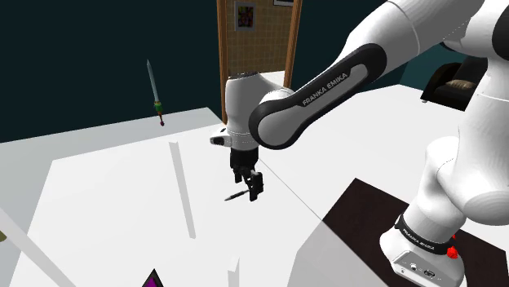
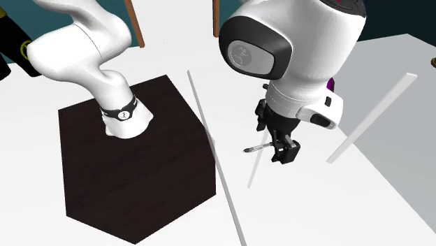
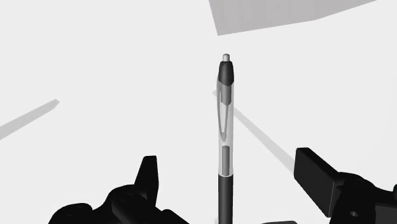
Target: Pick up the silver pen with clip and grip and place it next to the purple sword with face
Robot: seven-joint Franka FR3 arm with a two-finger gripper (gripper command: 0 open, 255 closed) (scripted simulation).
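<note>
Above the white table (image 1: pixel 106 179) the arm (image 1: pixel 326 86) bends over, its gripper (image 1: pixel 249 183) pointing down with 2 fingers spread wide. The silver pen (image 3: pixel 224 127) sits between them, touching neither.

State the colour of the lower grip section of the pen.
Black. The grip shows best in the wrist view.

Slim silver pen with a clip, dark grip and dark cap (image 3: pixel 225 121), seen lengthwise against a plain white surface (image 3: pixel 95 57), all-black two-finger gripper (image 3: pixel 229 164), its fingers (image 3: pixel 318 178) standing apart either side of the pen's grip end, neither touching the pen, grey shadow streak (image 3: pixel 261 137) slanting away from the pen's clip, pale grey patch (image 3: pixel 280 16) beyond the pen's cap
</note>
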